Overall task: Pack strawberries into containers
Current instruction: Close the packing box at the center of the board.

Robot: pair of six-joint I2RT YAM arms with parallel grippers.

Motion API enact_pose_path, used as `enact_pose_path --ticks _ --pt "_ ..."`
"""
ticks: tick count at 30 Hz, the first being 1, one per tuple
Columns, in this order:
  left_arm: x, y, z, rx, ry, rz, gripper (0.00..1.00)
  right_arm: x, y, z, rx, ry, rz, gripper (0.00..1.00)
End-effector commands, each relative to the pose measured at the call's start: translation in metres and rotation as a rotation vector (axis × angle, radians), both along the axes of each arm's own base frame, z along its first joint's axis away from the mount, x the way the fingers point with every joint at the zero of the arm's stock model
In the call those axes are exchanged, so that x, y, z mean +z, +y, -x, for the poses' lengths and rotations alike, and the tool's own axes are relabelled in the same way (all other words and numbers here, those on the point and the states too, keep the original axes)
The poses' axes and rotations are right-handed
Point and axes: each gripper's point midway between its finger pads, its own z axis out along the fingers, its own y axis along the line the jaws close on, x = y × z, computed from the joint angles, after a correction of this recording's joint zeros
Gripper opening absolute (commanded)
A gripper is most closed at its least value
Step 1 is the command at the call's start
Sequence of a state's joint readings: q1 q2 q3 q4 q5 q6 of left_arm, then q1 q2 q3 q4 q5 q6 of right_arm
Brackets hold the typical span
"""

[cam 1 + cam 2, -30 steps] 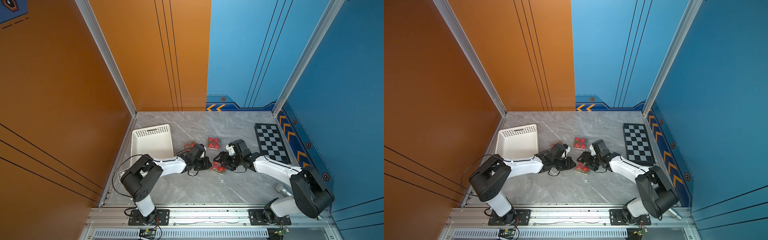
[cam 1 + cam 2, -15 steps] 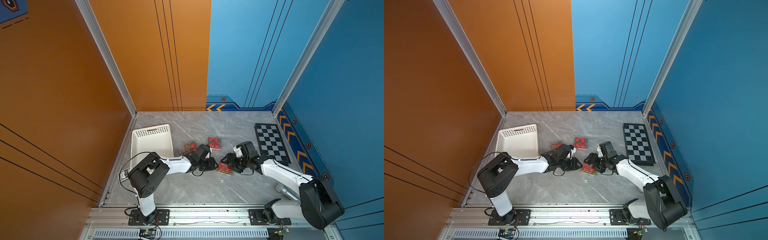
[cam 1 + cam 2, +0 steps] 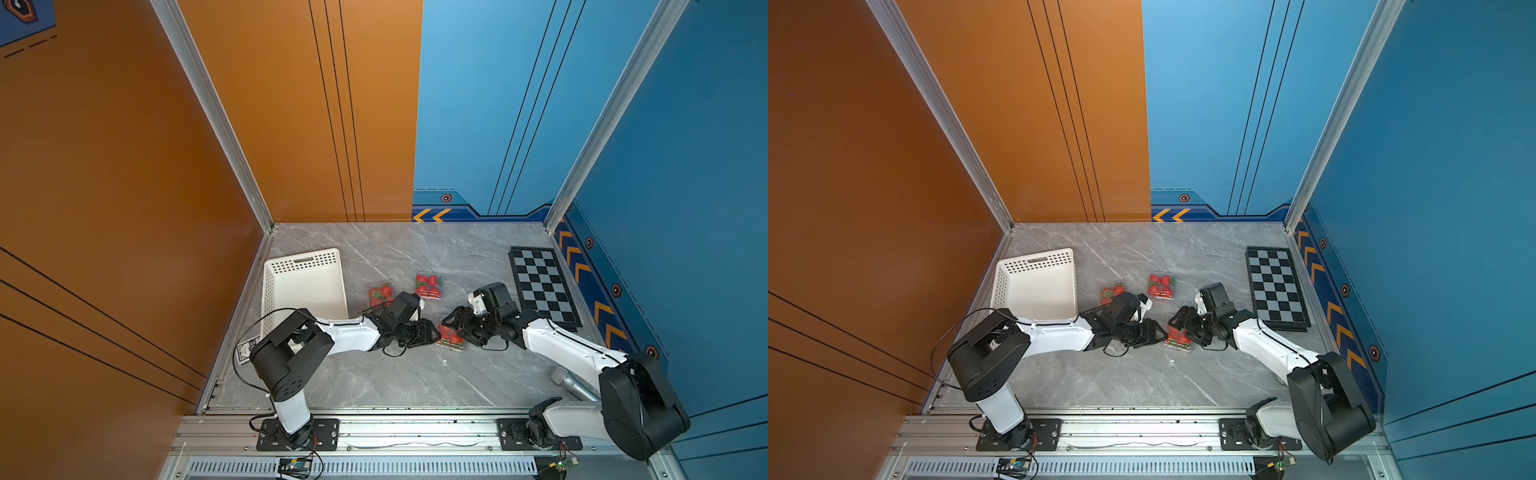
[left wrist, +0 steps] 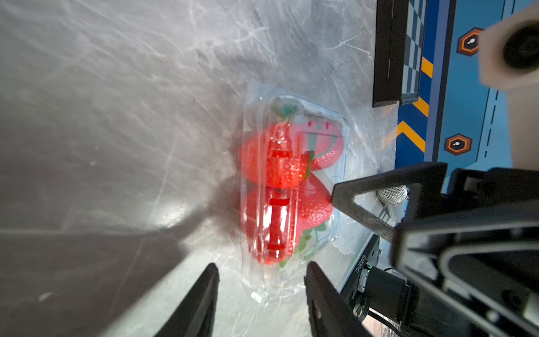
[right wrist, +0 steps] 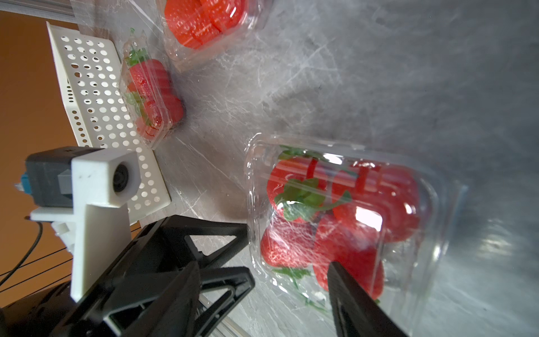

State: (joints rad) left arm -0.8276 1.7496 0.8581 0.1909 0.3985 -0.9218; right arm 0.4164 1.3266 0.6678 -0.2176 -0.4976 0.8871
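Three clear containers hold red strawberries. One container (image 3: 451, 338) (image 3: 1178, 336) lies between my two grippers, with its lid down over several strawberries (image 5: 344, 210) (image 4: 280, 175). My left gripper (image 3: 432, 332) (image 4: 262, 280) is open, and only the container's clear rim lies in the gap between its fingers. My right gripper (image 3: 453, 322) (image 5: 262, 277) is open at the container's other side. One of its fingers (image 5: 350, 291) lies over the lid corner. Two more filled containers (image 3: 428, 286) (image 3: 380, 293) sit farther back.
A white perforated basket (image 3: 305, 286) stands at the back left, close behind the left arm. A chessboard (image 3: 542, 286) lies by the right wall. A microphone (image 3: 571, 382) lies near the right arm's base, and a small card box (image 3: 245, 351) near the left edge.
My left gripper has opened and let go of the near container's rim. Both grippers and that container have shifted a little to the right.
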Motion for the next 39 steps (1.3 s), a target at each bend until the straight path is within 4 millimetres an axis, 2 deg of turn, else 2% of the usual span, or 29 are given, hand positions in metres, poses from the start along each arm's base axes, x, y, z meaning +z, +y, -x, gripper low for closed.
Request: enact_pose_path --ticks 1,6,19,26,28,30,31,36,39 --pt "-0.007 -0.009 0.009 -0.037 0.034 0.008 0.49 -0.013 -0.011 0.015 0.003 0.045 0.042 0.72" --pt "-0.017 -0.010 0.012 -0.039 0.048 -0.009 0.43 -0.013 -0.011 0.015 0.004 0.046 0.042 0.72" --pt "-0.018 -0.015 0.010 -0.035 0.059 0.025 0.21 -0.012 -0.012 0.015 0.003 0.046 0.039 0.71" --pt "-0.015 -0.015 0.007 -0.032 0.058 0.041 0.17 -0.011 -0.013 0.015 0.004 0.041 0.038 0.71" --pt "-0.012 -0.014 0.006 -0.028 0.055 0.045 0.23 -0.011 -0.013 0.015 0.006 0.041 0.036 0.71" --pt "-0.009 -0.011 0.002 -0.014 0.042 0.046 0.38 -0.010 -0.012 0.015 0.007 0.040 0.035 0.72" --pt "-0.007 -0.009 0.001 -0.006 0.035 0.046 0.42 -0.010 -0.013 0.015 0.006 0.040 0.037 0.72" --pt "0.003 0.003 -0.012 0.031 -0.004 0.051 0.51 -0.010 -0.014 0.015 0.006 0.039 0.033 0.72" --pt "0.007 0.005 -0.025 0.032 -0.025 0.062 0.53 -0.008 -0.014 0.014 0.001 0.033 0.032 0.72"
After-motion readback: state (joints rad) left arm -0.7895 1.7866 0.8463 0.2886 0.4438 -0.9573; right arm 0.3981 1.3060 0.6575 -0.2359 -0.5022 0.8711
